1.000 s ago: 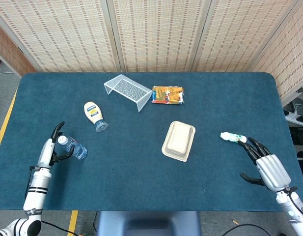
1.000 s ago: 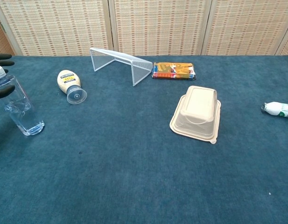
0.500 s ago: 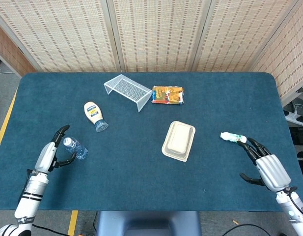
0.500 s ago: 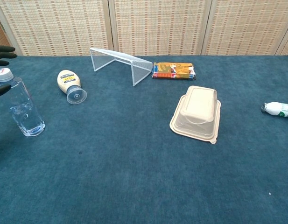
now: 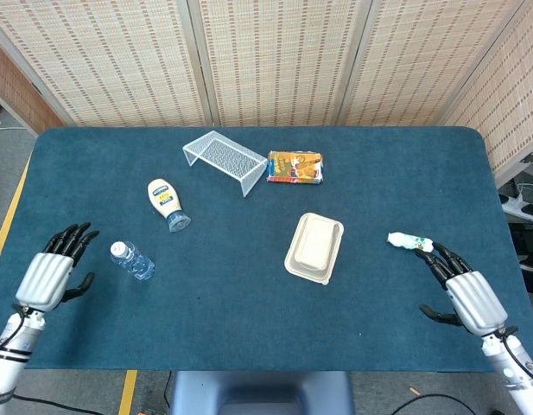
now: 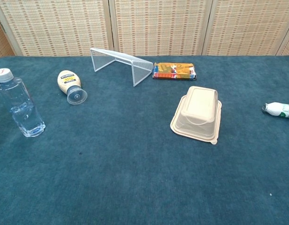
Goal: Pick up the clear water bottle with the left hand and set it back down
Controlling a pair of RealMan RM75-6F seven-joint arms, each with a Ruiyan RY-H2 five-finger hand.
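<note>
Clear plastic, capped in white, the water bottle [image 6: 20,108] stands upright on the blue cloth of the table [image 5: 249,294] at the left of both views, free of any contact. The left hand [image 5: 52,275] sits at the lower left of the head view, well apart from the bottle, its dark fingers [image 5: 72,238] spread and holding nothing; half a second earlier those fingers curved close about the bottle's cap, and a second earlier the bottle leaned in their hold. The hand has therefore released and drawn back toward the table's left edge, and it has left the chest view altogether. Judged from this, the set-down is complete and the task is at or near its end, with only the arm's retreat remaining. Beyond the bottle, toward the upper left, a mayonnaise squeeze bottle [image 5: 166,202] lies on its side; further up stand a white wire-mesh rack [image 5: 225,158] and, just beside it, an orange snack packet [image 5: 295,167]. A beige clamshell food box [image 5: 314,247] lies right of centre. At the right, a small white bottle [image 5: 410,242] lies flat, just beyond the right hand [image 5: 463,294], whose fingers are spread and empty.
</note>
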